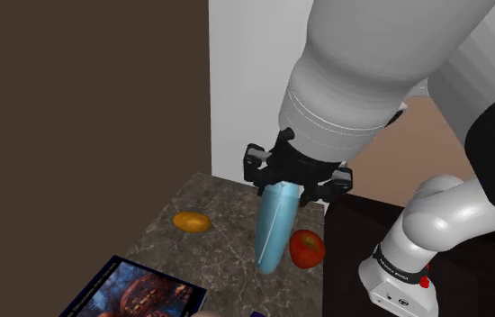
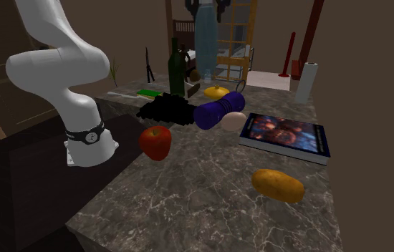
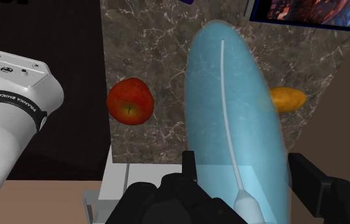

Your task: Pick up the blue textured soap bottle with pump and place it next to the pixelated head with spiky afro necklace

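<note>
Pale blue and glossy, that's the soap bottle (image 1: 274,230), and it's up off the counter! The black gripper (image 1: 283,185) has it clamped at its upper end, centre of the shoulder view. The bottle hangs beneath on a slant, its rounded base low in the frame and just beside the red apple (image 1: 307,249). Mottled grey-brown marble counter (image 1: 210,252) underneath. An orange-yellow, potato-shaped lump (image 1: 191,221) sits left of the bottle. A book (image 1: 133,290) with a dark blue-and-red cover pokes in at lower left.

Over to the wrist view: the fingers (image 3: 189,168) flank the bottle (image 3: 231,114) on both sides, pressed against it, and a thin white tube shows along its length. The apple (image 3: 130,102) is on one side of the bottle and the orange lump (image 3: 286,99) on the other, both down on the marble. The arm's white base (image 3: 14,89) sits beyond the apple.

Second exterior view now: the bottle (image 2: 204,36) is at top centre, high above the counter (image 2: 188,193), with the gripper (image 2: 206,4) right at the top edge. The spiky head figure (image 2: 213,113), black spikes and purple body, lies mid-frame on the marble, well below the bottle and apart from it. The apple (image 2: 155,142) is to its lower left, the book (image 2: 285,134) to its right and the orange lump (image 2: 278,185) at lower right. A dark green glass bottle (image 2: 177,68) stands upright behind the figure.
</note>
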